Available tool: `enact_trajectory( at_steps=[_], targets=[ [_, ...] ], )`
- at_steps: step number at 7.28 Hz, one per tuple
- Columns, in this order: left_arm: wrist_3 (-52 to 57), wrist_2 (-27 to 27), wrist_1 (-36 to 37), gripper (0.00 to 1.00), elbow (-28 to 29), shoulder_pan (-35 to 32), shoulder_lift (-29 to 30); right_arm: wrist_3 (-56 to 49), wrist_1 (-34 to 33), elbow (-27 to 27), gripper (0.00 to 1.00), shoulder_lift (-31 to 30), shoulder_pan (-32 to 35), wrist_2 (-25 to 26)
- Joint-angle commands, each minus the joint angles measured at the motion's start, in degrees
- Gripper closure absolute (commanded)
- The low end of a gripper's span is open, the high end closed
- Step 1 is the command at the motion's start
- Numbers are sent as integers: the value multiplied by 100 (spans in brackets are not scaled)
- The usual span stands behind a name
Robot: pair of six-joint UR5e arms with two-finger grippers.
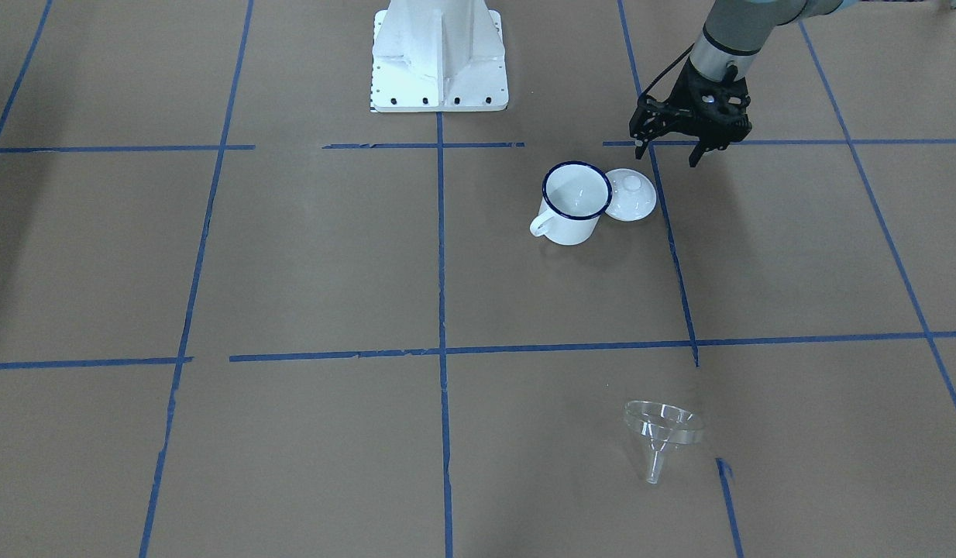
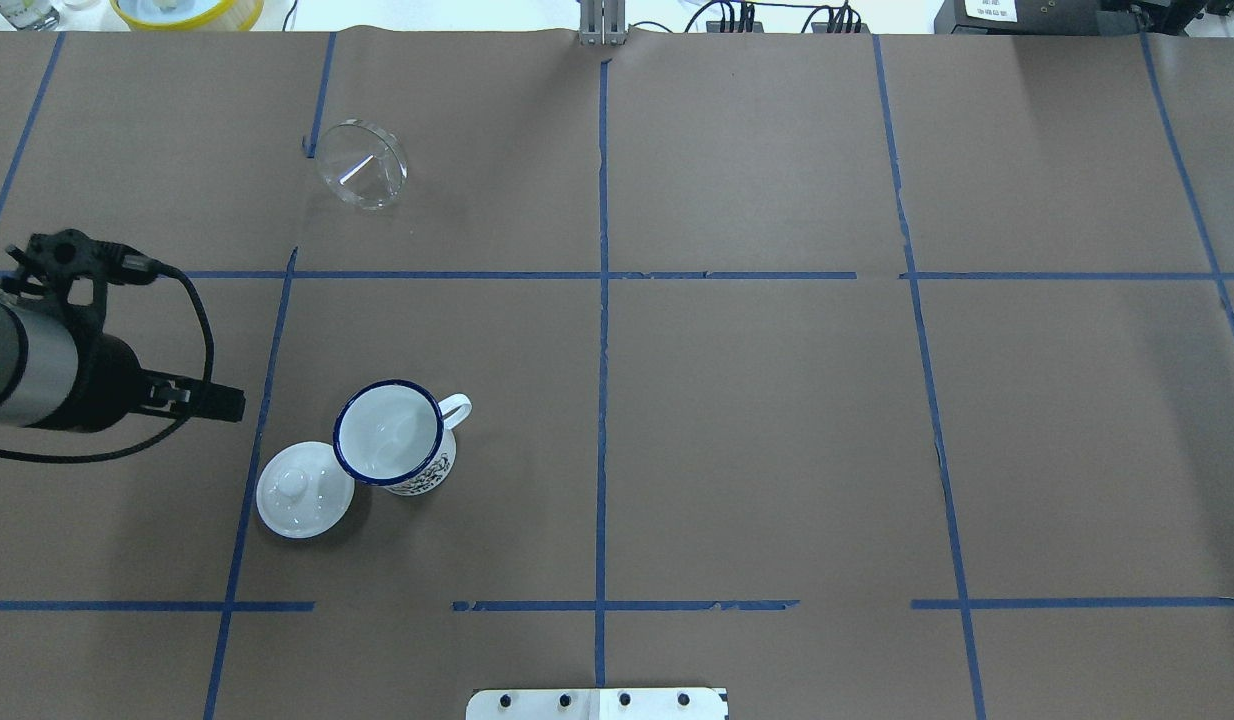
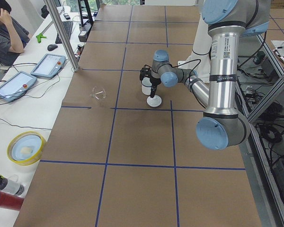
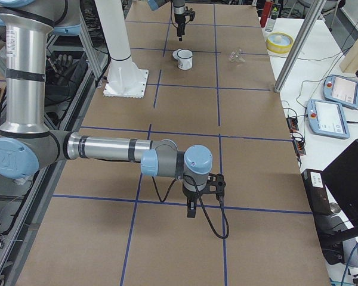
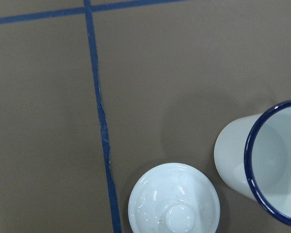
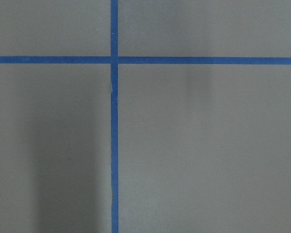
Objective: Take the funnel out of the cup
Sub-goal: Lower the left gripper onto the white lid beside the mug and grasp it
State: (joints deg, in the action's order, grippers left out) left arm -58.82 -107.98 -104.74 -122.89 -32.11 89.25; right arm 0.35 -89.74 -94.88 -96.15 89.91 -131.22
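Observation:
The clear funnel (image 1: pixel 660 434) lies on its side on the brown paper, far from the cup, near the operators' edge; it also shows in the overhead view (image 2: pixel 362 175). The white enamel cup (image 1: pixel 575 203) with a dark blue rim stands upright and empty (image 2: pixel 392 435). My left gripper (image 1: pixel 665 157) is open and empty, above the table just beyond the cup. The left wrist view shows the cup's rim (image 5: pixel 266 160) at its right edge. My right gripper (image 4: pixel 191 208) shows only in the exterior right view, far from both; I cannot tell if it is open or shut.
A white domed lid (image 1: pixel 631 194) with a knob lies flat against the cup, on the left gripper's side (image 2: pixel 297 490). The robot's white base (image 1: pixel 439 58) stands at the table's robot side. Blue tape lines cross the paper.

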Motion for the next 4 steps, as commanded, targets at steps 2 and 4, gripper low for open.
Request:
enact_trajectory(
  at_steps=[2,4],
  targets=[
    [-33,14,-134,11,703,73,531,0,0,5,0,0,0,0],
    [-42,5,-134,19,793,195,532,0,0,-4,0,0,0,0]
  ],
)
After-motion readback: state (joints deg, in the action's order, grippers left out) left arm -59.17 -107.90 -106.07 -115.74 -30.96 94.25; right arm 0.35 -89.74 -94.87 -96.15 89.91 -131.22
